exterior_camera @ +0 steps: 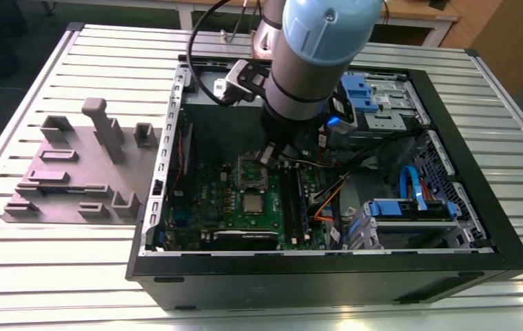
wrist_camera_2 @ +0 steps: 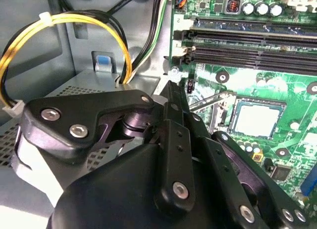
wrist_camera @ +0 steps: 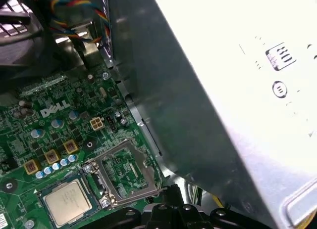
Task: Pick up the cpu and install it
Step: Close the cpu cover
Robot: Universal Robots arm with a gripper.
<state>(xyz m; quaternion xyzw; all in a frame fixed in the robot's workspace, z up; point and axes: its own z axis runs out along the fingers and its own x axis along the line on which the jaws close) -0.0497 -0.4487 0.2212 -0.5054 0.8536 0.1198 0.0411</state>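
The cpu [exterior_camera: 253,202] is a small silver square lying flat in its socket on the green motherboard [exterior_camera: 208,200], inside the open computer case. In both wrist views the cpu [wrist_camera_2: 257,117] [wrist_camera: 67,202] has nothing on top of it. The metal socket frame [wrist_camera: 126,172] is hinged up beside it, and a thin metal lever [wrist_camera_2: 213,98] stands raised. My gripper [exterior_camera: 269,155] hangs over the board just beyond the socket frame, apart from the cpu. The gripper's black linkage [wrist_camera_2: 171,88] [wrist_camera: 168,211] fills the foreground and nothing shows in it.
A large grey power-supply box [wrist_camera: 223,90] stands close beside the gripper. Yellow and black cable bundles [wrist_camera_2: 64,28] loop nearby. Memory slots [wrist_camera_2: 247,46] run past the socket. Blue drive bays [exterior_camera: 413,207] fill the case's right in the exterior view. A grey fixture block [exterior_camera: 82,172] sits left of the case.
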